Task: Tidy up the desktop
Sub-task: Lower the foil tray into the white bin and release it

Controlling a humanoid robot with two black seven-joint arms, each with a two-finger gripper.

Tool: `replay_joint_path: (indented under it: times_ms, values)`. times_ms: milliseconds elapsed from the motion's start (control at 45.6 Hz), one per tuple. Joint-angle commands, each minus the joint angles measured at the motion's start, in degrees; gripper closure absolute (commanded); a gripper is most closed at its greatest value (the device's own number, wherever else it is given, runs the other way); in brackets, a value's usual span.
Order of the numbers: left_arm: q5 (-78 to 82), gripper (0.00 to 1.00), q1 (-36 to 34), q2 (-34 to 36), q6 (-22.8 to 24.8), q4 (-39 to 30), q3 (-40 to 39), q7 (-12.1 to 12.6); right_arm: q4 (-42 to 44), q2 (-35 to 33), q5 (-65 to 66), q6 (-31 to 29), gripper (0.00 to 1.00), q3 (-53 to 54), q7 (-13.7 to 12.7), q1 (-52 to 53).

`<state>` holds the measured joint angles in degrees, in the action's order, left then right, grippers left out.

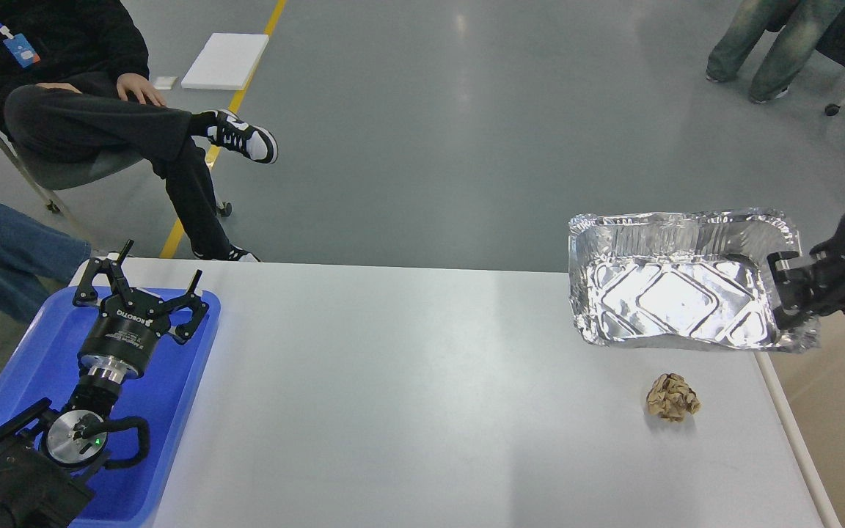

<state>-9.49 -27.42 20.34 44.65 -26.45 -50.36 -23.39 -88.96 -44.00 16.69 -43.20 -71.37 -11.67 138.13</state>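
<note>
Foil tray [675,293] is hanging in our right gripper [785,290], fingers clamping its right-hand rim, so the tray is extending leftward from the gripper, long axis running left-right, open face tilted toward the camera. It is looking lifted off the desktop [408,381], over the far right corner, though we are not seeing the gap underneath clearly. Crumpled brown paper ball [673,397] is lying on the desktop below and to the left of the right gripper, near side of the tray, apart from it, roughly round so no long axis to align to. We are judging the right arm far nearer to that ball; it is well apart from the left gripper [140,290]. Left gripper is hovering over the blue tray [180,411] at the left edge of the desktop, fingers spread apart, holding nothing, pointing away from us. Desktop itself is running left-right between both grippers, mostly bare in the middle. Our read: the ball is the remaining clutter, and since the right gripper is occupied, the tray is needing to go down or away first. Risk we are flagging: thin foil rim deforming or slipping under a one-sided grip.
</note>
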Motion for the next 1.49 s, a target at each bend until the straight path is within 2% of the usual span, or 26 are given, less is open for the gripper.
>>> replay_joint_path:
  times_ms: [0,373,614,812,965,1141,1470]
  values:
    - [0.00,0.01,0.00,0.05,0.00,0.00,0.00,0.01,4.23,-4.86,0.10,2.06,1.00,-4.21,-0.02,-1.19]
    - [0.00,0.01,0.00,0.05,0.00,0.00,0.00,0.01,18.29,-16.64,-0.51,9.80,1.00,-3.95,0.07,-14.63]
    - [0.00,0.01,0.09,0.05,0.00,0.00,0.00,0.01,24.70,-21.04,-0.51,16.56,1.00,4.74,-0.02,-28.87]
    - [0.00,0.01,0.00,0.05,0.00,0.00,0.00,0.01,30.15,-21.57,-2.71,20.17,1.00,14.50,-0.02,-42.49]
    - [0.00,0.01,0.09,0.05,0.00,0.00,0.00,0.01,33.06,-20.87,-4.20,21.75,1.00,17.93,-0.02,-49.44]
    - [0.00,0.01,0.09,0.05,0.00,0.00,0.00,0.01,35.60,-19.81,-5.96,26.32,1.00,26.10,-0.02,-59.28]
    - [0.00,0.01,0.09,0.05,0.00,0.00,0.00,0.01,50.45,-13.31,-5.96,27.73,1.00,45.08,-0.02,-82.13]
